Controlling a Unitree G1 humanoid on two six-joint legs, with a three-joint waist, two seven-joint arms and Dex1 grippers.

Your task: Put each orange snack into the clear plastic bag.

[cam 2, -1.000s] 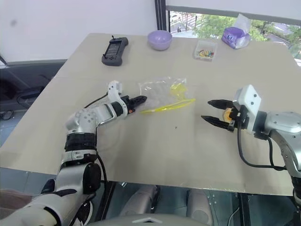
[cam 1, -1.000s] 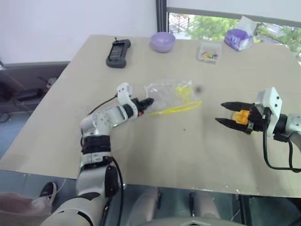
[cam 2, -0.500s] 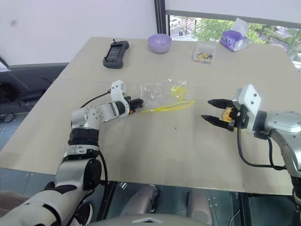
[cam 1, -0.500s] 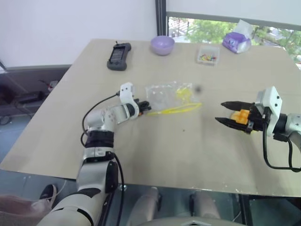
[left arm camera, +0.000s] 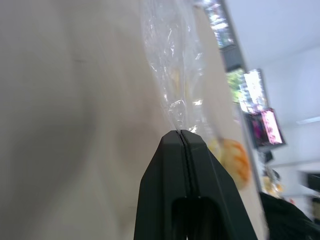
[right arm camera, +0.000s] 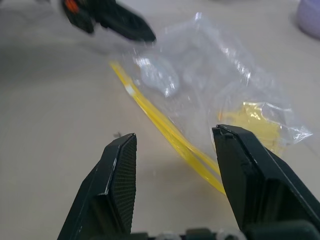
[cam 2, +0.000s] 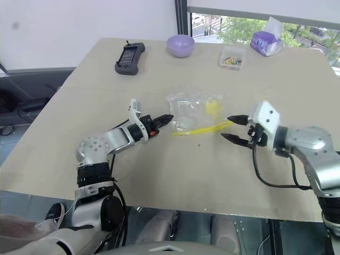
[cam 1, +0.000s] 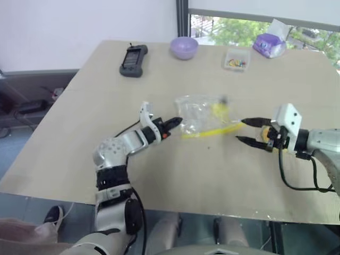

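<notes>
Tabletop [cam 1: 159, 186]: clear plastic bag [cam 1: 204, 114] lies crosswise, yellow strip nearest robot.

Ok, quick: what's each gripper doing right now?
Left gripper: shut on the clear plastic bag.
Right gripper: half open, empty.

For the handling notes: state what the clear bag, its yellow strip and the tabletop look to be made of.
Clear plastic bag: thin, glossy plastic film, see-through, crinkled, with bright glints; the left claw pinches its edge.
Yellow strip: probably a plastic zip seal, smooth and translucent.
Table: matte beige, likely laminate; no grain visible.
</notes>
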